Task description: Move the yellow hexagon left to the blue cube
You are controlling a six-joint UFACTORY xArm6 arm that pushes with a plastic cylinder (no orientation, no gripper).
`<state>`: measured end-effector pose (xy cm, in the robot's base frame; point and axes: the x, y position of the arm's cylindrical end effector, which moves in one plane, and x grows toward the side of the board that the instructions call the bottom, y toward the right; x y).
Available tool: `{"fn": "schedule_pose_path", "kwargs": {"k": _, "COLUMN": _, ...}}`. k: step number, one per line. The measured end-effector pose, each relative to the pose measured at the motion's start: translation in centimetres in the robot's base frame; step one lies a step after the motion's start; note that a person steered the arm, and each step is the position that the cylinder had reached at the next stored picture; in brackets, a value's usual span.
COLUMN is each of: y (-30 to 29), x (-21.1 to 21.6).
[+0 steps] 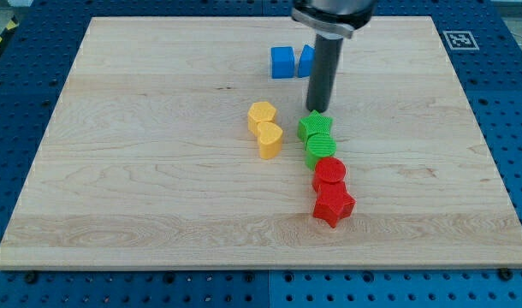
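The rod descends from the view's top, and my tip [317,109] rests on the wooden board [141,171] just above the green star [316,127], touching or nearly touching its upper edge. The arm carries no claw, so there is no opening or grasp to report; the rod holds nothing.

The yellow hexagon [262,115] lies near the board's centre, to the view's left of my tip and apart from it. Directly below it, in contact, sits a second yellow block [269,139] with a heart-like outline.

The blue cube [282,62] stands near the view's top, above and slightly right of the yellow hexagon. A second blue block [305,60] sits just beside it, partly hidden behind the rod.

Below the green star, a green cylinder [319,151], a red cylinder [330,174] and a red star [333,206] form a touching column toward the view's bottom.
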<state>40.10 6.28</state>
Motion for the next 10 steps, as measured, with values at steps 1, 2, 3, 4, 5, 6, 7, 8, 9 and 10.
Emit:
{"fn": "schedule_pose_path", "kwargs": {"k": 1, "y": -3.9, "x": 0.0}}
{"fn": "schedule_pose_path", "kwargs": {"k": 2, "y": -8.8, "x": -0.2}}
{"fn": "schedule_pose_path", "kwargs": {"k": 3, "y": -12.9, "x": -0.2}}
{"fn": "schedule_pose_path", "kwargs": {"k": 4, "y": -15.5, "x": 0.7}}
{"fn": "schedule_pose_path", "kwargs": {"k": 5, "y": -15.5, "x": 4.1}}
{"fn": "schedule_pose_path", "kwargs": {"k": 6, "y": -14.0, "x": 9.2}}
{"fn": "schedule_pose_path", "kwargs": {"k": 7, "y": -10.0, "x": 12.6}}
{"fn": "schedule_pose_path", "kwargs": {"k": 8, "y": -5.5, "x": 13.4}}
{"fn": "schedule_pose_path", "kwargs": {"k": 9, "y": -5.4, "x": 12.6}}
{"fn": "schedule_pose_path", "kwargs": {"k": 10, "y": -5.8, "x": 10.7}}
